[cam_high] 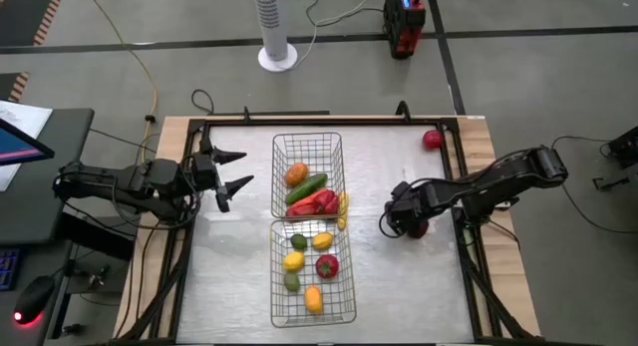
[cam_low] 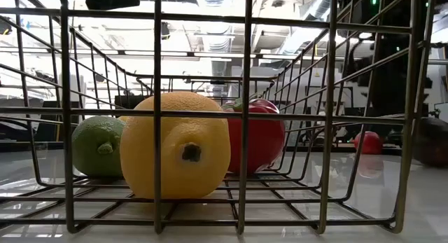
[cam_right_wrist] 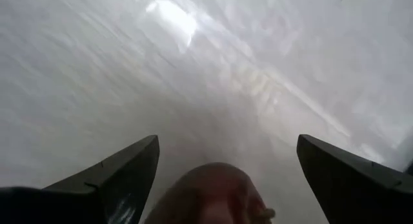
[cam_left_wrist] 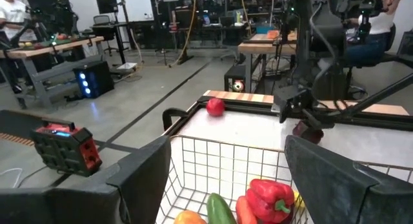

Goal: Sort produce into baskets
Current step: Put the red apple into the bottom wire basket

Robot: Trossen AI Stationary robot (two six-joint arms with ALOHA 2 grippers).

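Two wire baskets stand mid-table. The far basket (cam_high: 336,155) holds an orange (cam_high: 296,173), a cucumber (cam_high: 306,188) and red peppers (cam_high: 317,201), with a banana (cam_high: 342,208) at its right wall. The near basket (cam_high: 349,286) holds lemons (cam_high: 293,260), limes (cam_high: 291,282) and a red bell pepper. A dark-red apple (cam_right_wrist: 213,195) lies on the table right of the baskets. My right gripper (cam_right_wrist: 227,140) points steeply down over it, open, one finger on either side without touching. Another red apple (cam_high: 432,140) rests at the far right corner. My left gripper (cam_left_wrist: 226,146) hovers open and level, left of the far basket.
Black rails (cam_high: 464,186) frame the table on the left, right and far sides. A bare stretch of tabletop (cam_high: 409,286) lies between the baskets and the right rail. On the floor beyond the far edge stand a white fan base (cam_high: 277,55) and a red-and-black box (cam_high: 404,22).
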